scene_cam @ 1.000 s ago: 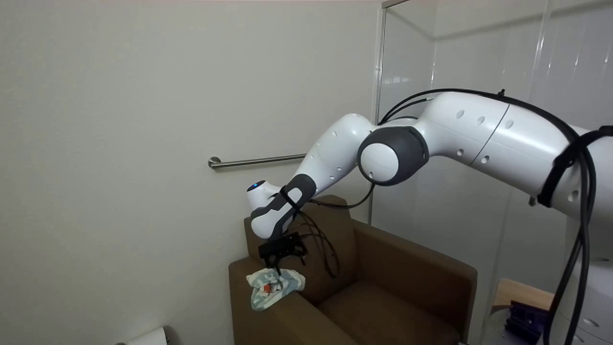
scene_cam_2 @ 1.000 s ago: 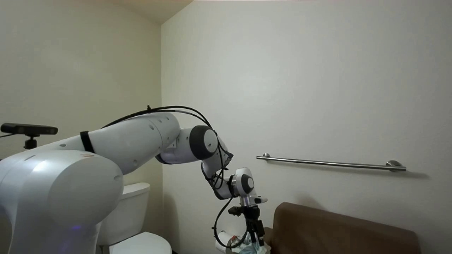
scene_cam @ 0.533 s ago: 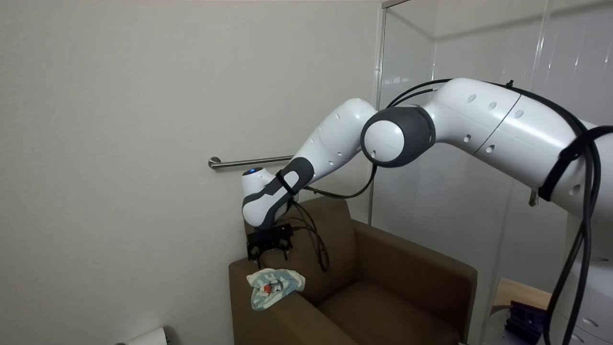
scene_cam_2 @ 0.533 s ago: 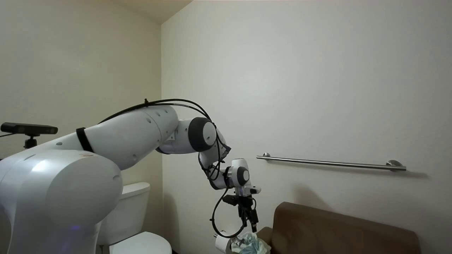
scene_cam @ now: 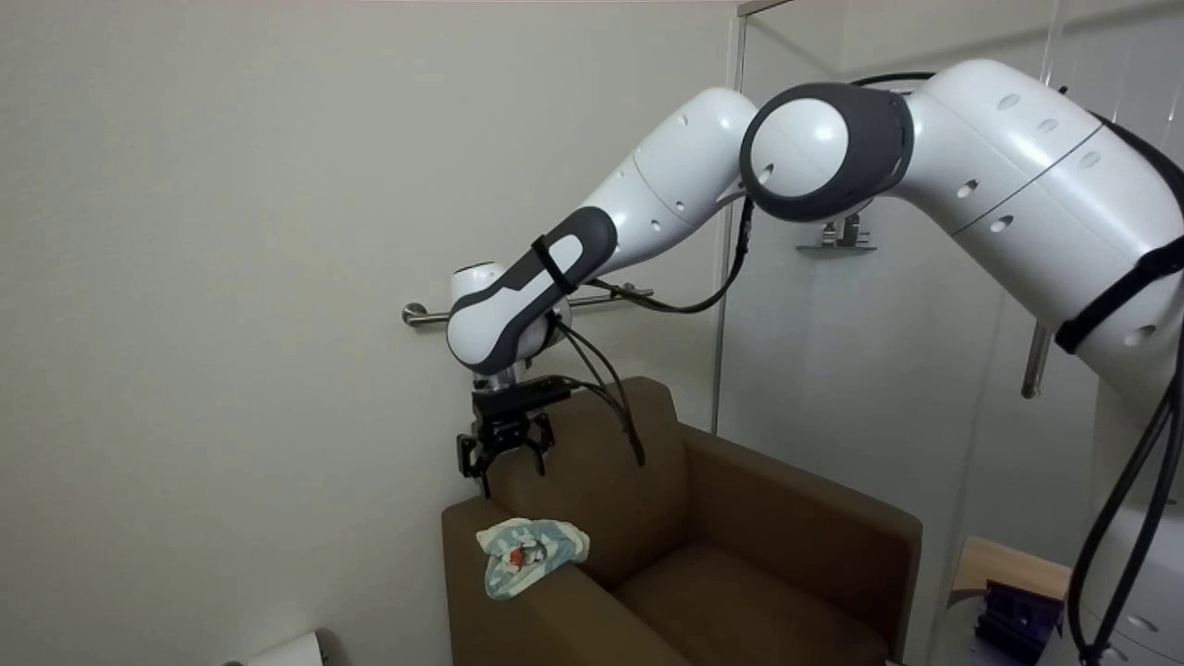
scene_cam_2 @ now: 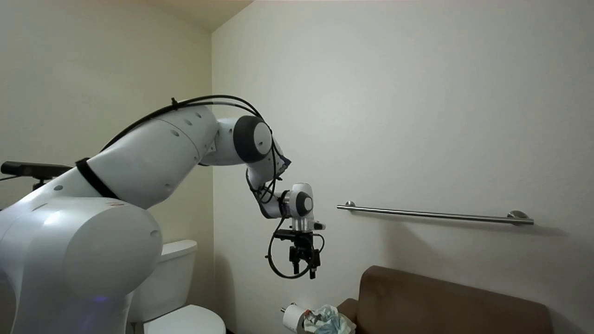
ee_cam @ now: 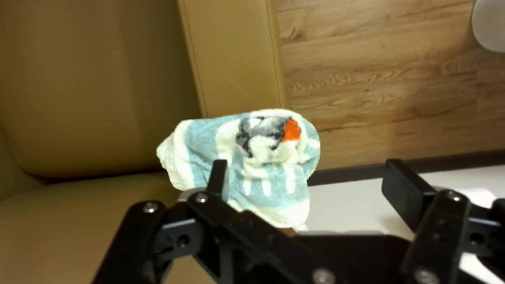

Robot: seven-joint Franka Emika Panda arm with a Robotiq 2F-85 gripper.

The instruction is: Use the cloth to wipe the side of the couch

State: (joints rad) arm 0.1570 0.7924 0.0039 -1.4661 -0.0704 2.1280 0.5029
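Note:
The cloth [scene_cam: 546, 548] is light blue and white with a grey and orange print. It lies crumpled on the armrest, near the backrest, of the brown couch [scene_cam: 777, 601]. It also shows in an exterior view [scene_cam_2: 330, 321] and in the wrist view [ee_cam: 272, 177]. My gripper [scene_cam: 514, 483] is open and empty in the air above the cloth, apart from it. In the wrist view the fingers of my gripper [ee_cam: 305, 173] are wide apart, and the left finger overlaps the cloth in the picture. The couch's outer side is mostly hidden in these views.
A metal grab bar [scene_cam_2: 436, 215] is on the wall behind the couch, close to the arm. A toilet paper roll [scene_cam_2: 293, 317] is on the wall beside the armrest. A toilet [scene_cam_2: 185, 321] stands in the corner. Wood floor [ee_cam: 378, 79] lies beside the armrest.
My gripper has risen from the cloth, and the whole arm has lifted and drawn back. The cloth has stayed in place on the armrest.

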